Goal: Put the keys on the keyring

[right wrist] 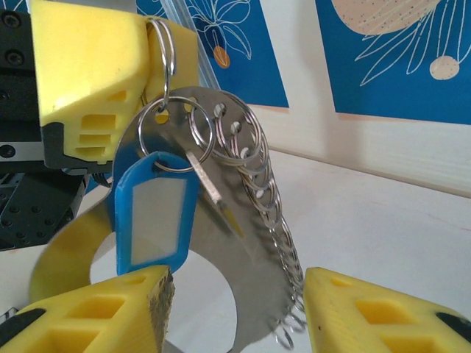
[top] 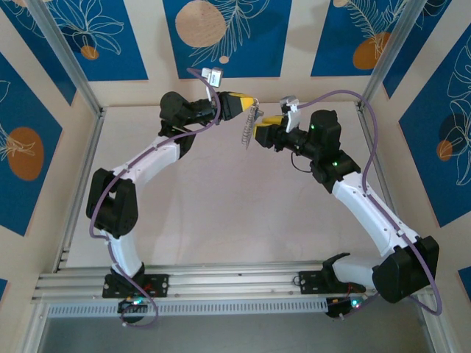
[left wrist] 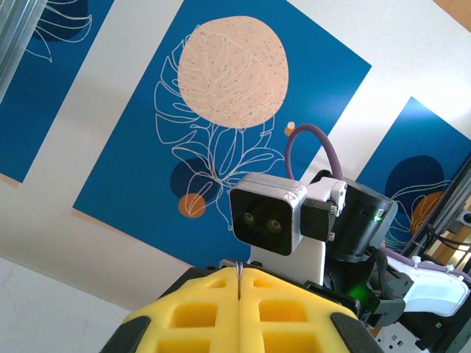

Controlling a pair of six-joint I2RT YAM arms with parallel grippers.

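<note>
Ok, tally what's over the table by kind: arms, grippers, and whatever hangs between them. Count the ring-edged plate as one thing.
White robot arms: 2, left arm and right arm
Yellow foam-padded grippers: 2, left gripper and right gripper
Grey curved metal keyring plate edged with small silver rings: 1
Blue plastic key tag: 1
Metal key: 1
Total: 7

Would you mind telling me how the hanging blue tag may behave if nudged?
The blue tag dangles from the keyring, so it would probably swing or twist rather than stay put. It looks like thin plastic, so it is likely light. Its glossy face might be slippery.
</note>
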